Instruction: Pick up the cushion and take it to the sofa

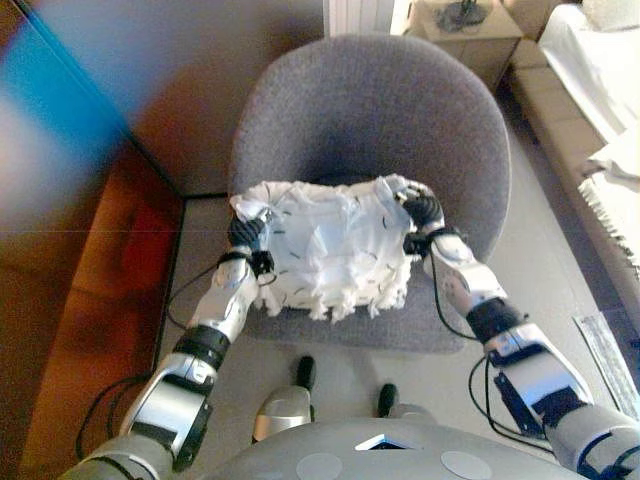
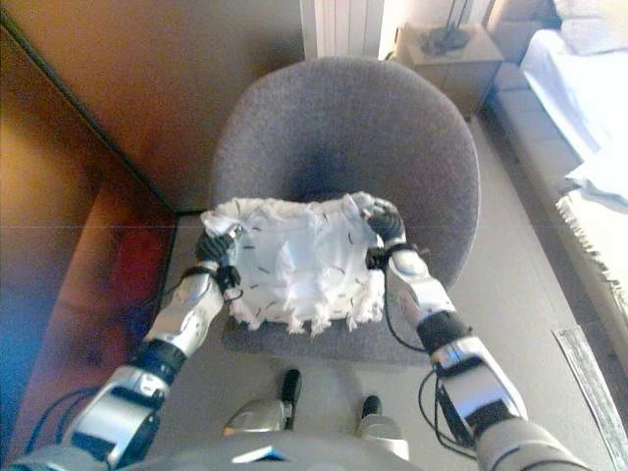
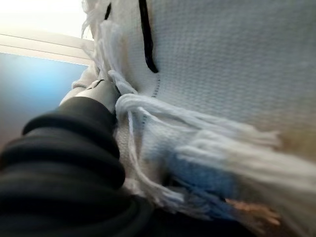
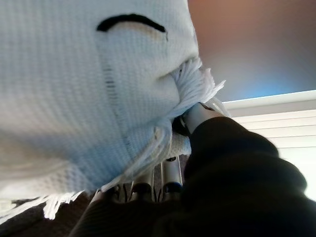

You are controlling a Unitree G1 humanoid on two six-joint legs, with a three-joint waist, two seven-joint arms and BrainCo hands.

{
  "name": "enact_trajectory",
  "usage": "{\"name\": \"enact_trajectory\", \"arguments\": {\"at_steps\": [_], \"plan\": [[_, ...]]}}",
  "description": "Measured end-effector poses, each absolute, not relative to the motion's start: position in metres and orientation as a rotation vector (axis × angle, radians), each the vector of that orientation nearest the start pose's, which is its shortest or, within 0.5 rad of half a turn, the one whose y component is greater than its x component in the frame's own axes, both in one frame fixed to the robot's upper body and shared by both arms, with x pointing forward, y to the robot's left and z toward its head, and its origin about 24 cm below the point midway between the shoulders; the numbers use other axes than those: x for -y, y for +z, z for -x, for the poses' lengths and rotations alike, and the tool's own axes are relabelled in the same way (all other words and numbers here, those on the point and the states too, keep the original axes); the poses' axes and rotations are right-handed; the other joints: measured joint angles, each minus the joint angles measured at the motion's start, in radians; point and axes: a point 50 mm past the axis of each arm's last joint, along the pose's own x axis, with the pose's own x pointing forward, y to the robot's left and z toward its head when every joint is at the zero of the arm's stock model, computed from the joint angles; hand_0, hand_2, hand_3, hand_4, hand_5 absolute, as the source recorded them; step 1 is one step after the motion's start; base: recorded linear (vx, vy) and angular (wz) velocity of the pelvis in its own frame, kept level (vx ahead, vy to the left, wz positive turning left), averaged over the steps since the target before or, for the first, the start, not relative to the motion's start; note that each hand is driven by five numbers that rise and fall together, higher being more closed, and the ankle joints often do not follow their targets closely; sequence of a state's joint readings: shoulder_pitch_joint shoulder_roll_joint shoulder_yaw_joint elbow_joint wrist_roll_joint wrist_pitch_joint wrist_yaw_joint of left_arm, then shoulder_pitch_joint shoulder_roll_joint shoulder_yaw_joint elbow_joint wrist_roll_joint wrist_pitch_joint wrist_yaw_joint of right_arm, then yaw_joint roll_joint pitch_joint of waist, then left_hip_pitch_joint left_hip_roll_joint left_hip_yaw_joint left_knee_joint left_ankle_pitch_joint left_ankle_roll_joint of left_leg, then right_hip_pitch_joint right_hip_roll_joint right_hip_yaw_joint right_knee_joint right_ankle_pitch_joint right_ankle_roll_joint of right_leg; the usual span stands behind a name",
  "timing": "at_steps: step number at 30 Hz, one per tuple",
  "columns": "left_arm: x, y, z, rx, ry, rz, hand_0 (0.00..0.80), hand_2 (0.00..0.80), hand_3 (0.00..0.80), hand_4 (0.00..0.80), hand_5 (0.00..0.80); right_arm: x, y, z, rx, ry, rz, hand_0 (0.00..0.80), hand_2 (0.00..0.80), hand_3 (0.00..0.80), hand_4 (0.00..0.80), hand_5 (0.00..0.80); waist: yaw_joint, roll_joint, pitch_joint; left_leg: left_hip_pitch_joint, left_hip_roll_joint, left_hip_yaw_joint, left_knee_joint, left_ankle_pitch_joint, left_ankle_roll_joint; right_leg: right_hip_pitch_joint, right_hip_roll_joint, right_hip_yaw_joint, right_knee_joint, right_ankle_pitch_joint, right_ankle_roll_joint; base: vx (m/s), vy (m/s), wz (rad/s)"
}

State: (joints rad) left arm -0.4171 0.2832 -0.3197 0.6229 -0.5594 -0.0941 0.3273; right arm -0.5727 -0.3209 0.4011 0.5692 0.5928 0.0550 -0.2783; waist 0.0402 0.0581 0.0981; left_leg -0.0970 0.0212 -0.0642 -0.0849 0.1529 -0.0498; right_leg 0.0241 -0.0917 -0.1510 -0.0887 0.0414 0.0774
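A white knitted cushion (image 1: pixel 330 250) with fringes and short black marks is between my two hands, over the seat of a grey armchair (image 1: pixel 370 110). My left hand (image 1: pixel 246 235) grips its left edge and my right hand (image 1: pixel 422 212) grips its right edge. In the right wrist view the fingers (image 4: pixel 148 185) lie under the cushion (image 4: pixel 64 84) and the thumb (image 4: pixel 197 116) presses into its side. In the left wrist view the cushion (image 3: pixel 222 59) fills the frame, and the thumb (image 3: pixel 96 91) presses against it. A bed (image 1: pixel 600 60) with a white cover stands at the far right.
A brown wooden wall (image 1: pixel 100 250) runs close along the left. A small side table (image 1: pixel 465 30) and a white radiator (image 1: pixel 360 15) stand behind the armchair. Grey floor (image 1: pixel 545 230) lies between the armchair and the bed, with a fringed white throw (image 1: pixel 615 190) at its edge.
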Motion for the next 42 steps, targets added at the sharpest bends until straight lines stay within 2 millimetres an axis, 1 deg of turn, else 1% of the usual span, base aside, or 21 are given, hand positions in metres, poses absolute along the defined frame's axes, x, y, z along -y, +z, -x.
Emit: {"name": "enact_trajectory", "arguments": {"at_steps": [5, 7, 9, 12, 14, 19, 23, 28, 33, 36, 37, 38, 39, 42], "plan": [[-0.163, 0.029, -0.33, -0.158, 0.153, 0.086, 0.8, 0.8, 0.8, 0.8, 0.8, 0.144, 0.068, -0.354, -0.147, -0.026, 0.01, 0.8, 0.8, 0.8, 0.8, 0.8, -0.003, 0.014, 0.01, -0.004, 0.001, 0.003, -0.001, 0.0, 0.0, -0.005, 0.0, 0.001, 0.0, 0.001, 0.001, 0.011, -0.004, 0.0], [-0.162, 0.032, -0.332, -0.149, 0.15, 0.089, 0.8, 0.8, 0.8, 0.8, 0.8, 0.144, 0.071, -0.356, -0.135, -0.039, 0.019, 0.8, 0.8, 0.8, 0.8, 0.8, -0.004, 0.019, 0.013, -0.003, 0.002, 0.003, -0.002, 0.0, 0.0, -0.005, 0.001, 0.001, 0.0, 0.002, 0.0, 0.097, -0.019, 0.0], [-0.16, 0.032, -0.333, -0.149, 0.147, 0.096, 0.8, 0.8, 0.8, 0.8, 0.8, 0.145, 0.071, -0.356, -0.134, -0.064, 0.023, 0.8, 0.8, 0.8, 0.8, 0.8, -0.007, 0.016, 0.014, 0.0, 0.001, 0.004, -0.002, 0.0, 0.0, -0.001, 0.001, 0.001, 0.0, 0.002, 0.0, 0.148, -0.008, 0.03], [-0.158, 0.032, -0.332, -0.151, 0.144, 0.101, 0.8, 0.8, 0.8, 0.8, 0.8, 0.143, 0.072, -0.355, -0.129, -0.092, 0.035, 0.8, 0.8, 0.8, 0.8, 0.8, -0.026, 0.008, 0.033, 0.019, 0.0, 0.007, -0.003, 0.0, 0.0, 0.022, 0.0, 0.001, -0.001, 0.0, 0.0, 0.077, 0.006, 0.06], [-0.156, 0.031, -0.332, -0.152, 0.135, 0.106, 0.8, 0.8, 0.8, 0.8, 0.8, 0.142, 0.071, -0.355, -0.133, -0.104, 0.045, 0.8, 0.8, 0.8, 0.8, 0.8, -0.029, 0.004, 0.042, 0.023, 0.001, 0.009, -0.003, 0.0, 0.0, 0.024, 0.001, 0.003, -0.001, 0.0, 0.0, -0.03, 0.012, -0.02], [-0.153, 0.025, -0.334, -0.186, 0.129, 0.111, 0.8, 0.8, 0.8, 0.8, 0.8, 0.144, 0.069, -0.355, -0.15, -0.149, 0.065, 0.8, 0.8, 0.8, 0.8, 0.8, -0.032, 0.007, 0.05, 0.011, 0.006, 0.018, -0.003, 0.0, 0.0, 0.008, 0.002, 0.011, 0.0, 0.003, -0.001, -0.092, 0.02, -0.06], [-0.15, 0.033, -0.341, -0.169, 0.114, 0.112, 0.8, 0.8, 0.8, 0.8, 0.8, 0.144, 0.071, -0.358, -0.147, -0.182, 0.08, 0.8, 0.8, 0.8, 0.8, 0.8, -0.052, 0.004, 0.065, 0.01, 0.006, 0.023, -0.003, 0.001, 0.001, 0.006, 0.003, 0.016, 0.0, 0.005, -0.002, -0.014, -0.001, -0.03], [-0.143, 0.047, -0.351, -0.142, 0.071, 0.123, 0.8, 0.8, 0.8, 0.8, 0.8, 0.148, 0.077, -0.364, -0.138, -0.239, 0.095, 0.8, 0.8, 0.8, 0.8, 0.8, -0.053, 0.003, 0.067, 0.013, 0.006, 0.028, -0.003, 0.0, 0.001, 0.006, 0.003, 0.018, 0.0, 0.006, -0.002, 0.006, 0.0, -0.01], [-0.145, 0.048, -0.358, -0.164, 0.086, 0.107, 0.8, 0.8, 0.8, 0.8, 0.8, 0.143, 0.083, -0.369, -0.141, -0.248, 0.109, 0.8, 0.8, 0.8, 0.8, 0.8, -0.054, -0.001, 0.069, 0.018, 0.008, 0.033, -0.003, 0.0, 0.0, 0.01, 0.004, 0.021, 0.0, 0.007, -0.003, 0.066, 0.003, -0.02], [-0.147, 0.045, -0.359, -0.193, 0.094, 0.094, 0.8, 0.8, 0.8, 0.8, 0.8, 0.14, 0.081, -0.372, -0.163, -0.253, 0.111, 0.8, 0.8, 0.8, 0.8, 0.8, -0.054, -0.004, 0.071, 0.033, 0.008, 0.034, -0.003, 0.0, 0.0, 0.024, 0.004, 0.022, -0.001, 0.008, -0.002, 0.092, 0.013, 0.0], [-0.147, 0.044, -0.359, -0.206, 0.094, 0.091, 0.54, 0.54, 0.54, 0.54, 0.54, 0.141, 0.079, -0.372, -0.173, -0.257, 0.114, 0.8, 0.8, 0.8, 0.8, 0.8, -0.054, -0.004, 0.07, 0.039, 0.008, 0.034, -0.003, -0.001, 0.0, 0.03, 0.005, 0.022, 0.0, 0.008, -0.002, 0.089, 0.02, 0.01], [-0.147, 0.043, -0.358, -0.214, 0.094, 0.091, 0.229, 0.229, 0.229, 0.229, 0.229, 0.141, 0.077, -0.372, -0.178, -0.259, 0.116, 0.8, 0.8, 0.8, 0.8, 0.8, -0.054, -0.004, 0.07, 0.041, 0.008, 0.034, -0.003, -0.001, 0.0, 0.032, 0.005, 0.022, -0.001, 0.008, -0.002, 0.098, 0.025, 0.01], [-0.147, 0.042, -0.358, -0.227, 0.099, 0.107, 0.0, 0.0, 0.0, 0.0, 0.0, 0.141, 0.075, -0.371, -0.187, -0.261, 0.119, 0.8, 0.8, 0.8, 0.8, 0.8, -0.054, -0.004, 0.071, 0.045, 0.009, 0.034, -0.003, -0.001, 0.0, 0.036, 0.004, 0.022, -0.001, 0.008, -0.003, 0.075, 0.022, 0.01], [-0.149, 0.038, -0.359, -0.274, 0.112, 0.106, 0.0, 0.0, 0.0, 0.0, 0.0, 0.141, 0.069, -0.371, -0.224, -0.263, 0.142, 0.8, 0.8, 0.8, 0.8, 0.8, -0.054, -0.004, 0.07, 0.051, 0.01, 0.034, -0.003, -0.001, -0.001, 0.043, 0.004, 0.022, -0.001, 0.008, -0.003, 0.046, 0.023, 0.01]]}}
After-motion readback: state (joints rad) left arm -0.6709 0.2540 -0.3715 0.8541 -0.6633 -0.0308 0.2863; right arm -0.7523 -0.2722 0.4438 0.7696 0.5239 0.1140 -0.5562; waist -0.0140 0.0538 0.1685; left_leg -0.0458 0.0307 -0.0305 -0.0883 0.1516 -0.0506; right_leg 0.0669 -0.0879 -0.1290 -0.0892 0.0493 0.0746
